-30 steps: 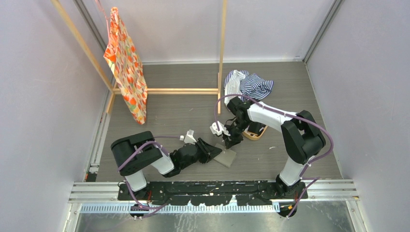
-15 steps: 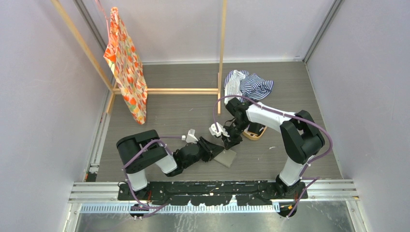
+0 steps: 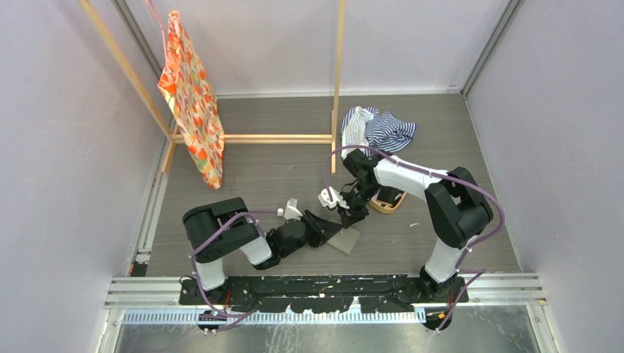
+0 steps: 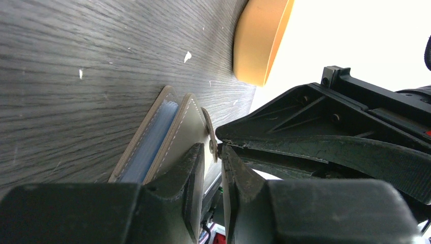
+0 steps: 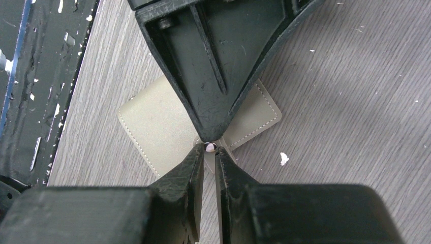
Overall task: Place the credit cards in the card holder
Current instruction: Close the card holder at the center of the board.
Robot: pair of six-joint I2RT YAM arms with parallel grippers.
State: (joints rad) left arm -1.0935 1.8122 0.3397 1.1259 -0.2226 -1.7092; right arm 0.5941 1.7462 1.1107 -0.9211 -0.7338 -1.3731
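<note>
The grey-taupe card holder (image 3: 344,240) lies folded on the dark table between both arms. In the left wrist view it shows edge-on (image 4: 189,122), with pale blue clear plastic sleeves between its flaps. Its closing tab (image 4: 209,133) with the tiny snap (image 5: 209,147) sticks out from the flap. My left gripper (image 4: 217,148) has narrowed its jaws onto the tab's tip. From the opposite side my right gripper (image 5: 209,150) is slightly open around the same tab. The two grippers meet tip to tip, the left (image 3: 328,225) and the right (image 3: 349,218).
An oval orange-tan tray (image 3: 390,204) sits just right of the right gripper and shows at the top of the left wrist view (image 4: 260,40). A striped cloth (image 3: 379,129) lies at the back. A wooden frame (image 3: 337,88) holds a patterned orange bag (image 3: 193,103) at back left.
The left arm's elbow has swung right toward the card holder and its jaws have narrowed. The right arm and the card holder have stayed put.
</note>
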